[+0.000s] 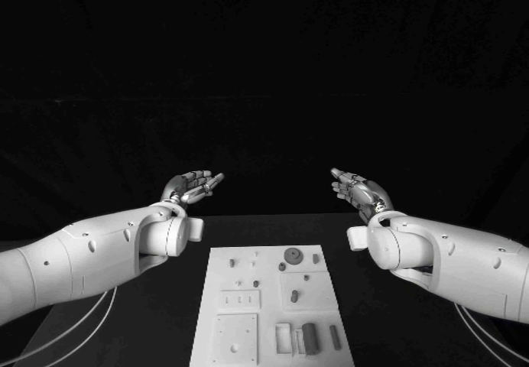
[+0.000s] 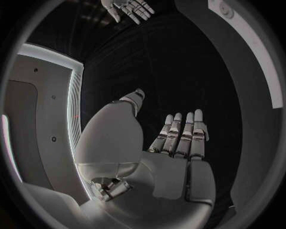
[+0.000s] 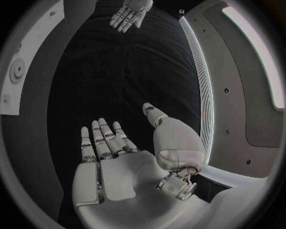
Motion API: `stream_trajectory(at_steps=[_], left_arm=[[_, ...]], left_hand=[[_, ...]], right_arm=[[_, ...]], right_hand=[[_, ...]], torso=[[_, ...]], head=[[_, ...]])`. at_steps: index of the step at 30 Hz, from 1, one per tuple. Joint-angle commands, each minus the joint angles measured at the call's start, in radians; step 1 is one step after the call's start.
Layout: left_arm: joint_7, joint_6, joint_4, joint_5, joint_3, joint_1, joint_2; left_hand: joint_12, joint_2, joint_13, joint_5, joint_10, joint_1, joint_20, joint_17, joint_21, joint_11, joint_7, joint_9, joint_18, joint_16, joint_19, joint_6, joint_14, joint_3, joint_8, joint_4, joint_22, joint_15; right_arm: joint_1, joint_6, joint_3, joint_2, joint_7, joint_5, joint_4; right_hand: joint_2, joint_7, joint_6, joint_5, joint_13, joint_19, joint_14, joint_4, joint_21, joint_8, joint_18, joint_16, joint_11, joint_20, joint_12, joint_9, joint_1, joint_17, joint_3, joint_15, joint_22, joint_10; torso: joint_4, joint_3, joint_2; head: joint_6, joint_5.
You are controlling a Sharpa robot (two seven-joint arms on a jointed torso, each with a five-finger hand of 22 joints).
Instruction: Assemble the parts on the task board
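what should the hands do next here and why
Probably lower one hand toward the task board. Both the left hand and right hand are raised beyond the table, open, holding nothing, and the parts lie untouched on the board.

The left robot hand [image 2: 173,157] lies flat with its palm showing and nothing in it, fingers [image 2: 189,133] straight and side by side, thumb [image 2: 134,100] standing apart at about 11 o'clock from the palm. The right robot hand [image 2: 128,8] is raised, palm showing, fingers straight and side by side, empty.
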Motion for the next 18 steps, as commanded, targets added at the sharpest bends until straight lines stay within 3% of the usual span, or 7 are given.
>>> stream_trajectory(at_steps=[1, 4, 7, 10, 14, 15, 18], left_arm=[[-0.145, 0.177, -0.065, -0.039, -0.024, 0.037, 0.018], [-0.177, 0.213, -0.106, -0.045, -0.043, 0.062, 0.028], [-0.195, 0.232, -0.129, -0.048, -0.053, 0.076, 0.033], [-0.198, 0.236, -0.133, -0.049, -0.055, 0.078, 0.034], [-0.198, 0.236, -0.133, -0.049, -0.055, 0.078, 0.034], [-0.187, 0.313, -0.13, -0.044, -0.055, 0.067, 0.019], [-0.181, 0.335, -0.108, -0.045, -0.055, 0.067, 0.004]], left_hand=[[0.007, -0.005, 0.004, 0.008, 0.026, 0.05, 0.0, 0.022, 0.01, 0.007, 0.002, 0.022, -0.015, 0.019, 0.029, 0.02, 0.029, 0.014, 0.014, 0.01, 0.031, 0.007], [0.008, 0.002, 0.004, 0.008, 0.029, 0.051, -0.004, 0.025, 0.013, 0.009, 0.004, 0.024, -0.015, 0.027, 0.037, 0.025, 0.041, 0.011, 0.018, 0.008, 0.033, 0.009], [0.014, 0.019, 0.007, 0.008, 0.045, 0.056, -0.011, 0.032, 0.025, 0.013, 0.003, 0.031, -0.007, 0.042, 0.064, 0.055, 0.07, -0.004, 0.034, 0.006, 0.038, 0.011], [0.03, 0.037, 0.014, 0.008, 0.082, 0.061, -0.016, 0.038, 0.038, 0.027, 0.014, 0.032, 0.006, 0.062, 0.097, 0.078, 0.109, -0.022, 0.044, 0.005, 0.043, 0.009], [0.071, 0.061, 0.03, 0.009, 0.172, 0.074, -0.021, 0.055, 0.07, 0.056, 0.047, 0.033, 0.045, 0.117, 0.175, 0.126, 0.229, -0.054, 0.06, 0.003, 0.05, 0.005], [0.094, 0.069, 0.039, 0.009, 0.221, 0.078, -0.03, 0.065, 0.092, 0.078, 0.064, 0.032, 0.067, 0.145, 0.223, 0.142, 0.289, -0.067, 0.064, 0.005, 0.057, -0.006], [0.123, 0.089, 0.048, 0.008, 0.288, 0.095, -0.04, 0.065, 0.107, 0.064, 0.107, 0.032, 0.082, 0.157, 0.27, 0.207, 0.342, -0.093, 0.085, 0.005, 0.057, -0.024]], right_arm=[[0.033, 0.254, -0.017, 0.011, -0.133, -0.064, -0.063], [0.06, 0.329, -0.033, 0.019, -0.175, -0.079, -0.11], [0.08, 0.386, -0.045, 0.025, -0.208, -0.091, -0.146], [0.092, 0.422, -0.053, 0.029, -0.228, -0.098, -0.169], [0.099, 0.441, -0.057, 0.031, -0.239, -0.102, -0.181], [0.099, 0.336, -0.057, 0.075, -0.155, -0.603, -0.275], [0.099, 0.34, -0.057, 0.088, -0.154, -0.675, -0.296]], right_hand=[[0.002, 0.113, 0.042, 0.008, 0.008, 0.022, 0.051, -0.028, 0.022, 0.037, 0.012, 0.041, 0.019, 0.017, 0.012, 0.03, 0.066, 0.035, 0.013, 0.029, 0.107, 0.055], [0.0, 0.121, 0.099, 0.007, 0.015, 0.056, 0.105, -0.064, 0.04, 0.084, 0.021, 0.077, 0.03, 0.012, 0.027, 0.067, 0.1, 0.061, 0.017, 0.037, 0.21, 0.118], [-0.016, 0.127, 0.165, 0.008, 0.024, 0.153, 0.166, -0.127, 0.085, 0.115, 0.043, 0.107, 0.039, 0.004, 0.053, 0.078, 0.154, 0.072, 0.033, 0.044, 0.429, 0.183], [-0.026, 0.121, 0.219, 0.008, 0.029, 0.21, 0.222, -0.176, 0.1, 0.134, 0.065, 0.13, 0.034, -0.001, 0.071, 0.082, 0.183, 0.079, 0.047, 0.039, 0.425, 0.239], [-0.03, 0.11, 0.282, 0.008, 0.029, 0.283, 0.293, -0.235, 0.1, 0.14, 0.092, 0.145, 0.017, -0.002, 0.085, 0.077, 0.2, 0.081, 0.069, 0.018, 0.413, 0.316], [-0.034, 0.105, 0.303, 0.008, 0.031, 0.286, 0.314, -0.237, 0.094, 0.146, 0.094, 0.151, 0.008, -0.002, 0.092, 0.078, 0.211, 0.083, 0.074, 0.013, 0.411, 0.341], [-0.044, 0.089, 0.358, 0.008, 0.036, 0.293, 0.374, -0.238, 0.086, 0.16, 0.096, 0.176, -0.014, -0.001, 0.11, 0.08, 0.244, 0.099, 0.083, -0.009, 0.412, 0.404]], torso=[[-0.0002, 0.0, 0.0], [-0.0002, 0.0, 0.0], [-0.0002, 0.0, 0.0], [-0.0002, 0.0, 0.0], [-0.0002, 0.0, 0.0], [0.0013, -0.0022, 0.001], [0.0, -0.0026, 0.003]], head=[[0.0, 0.0], [0.0, 0.0], [0.0, 0.0], [0.0, 0.0], [0.0, 0.0], [-0.016, -0.009], [-0.017, -0.009]])
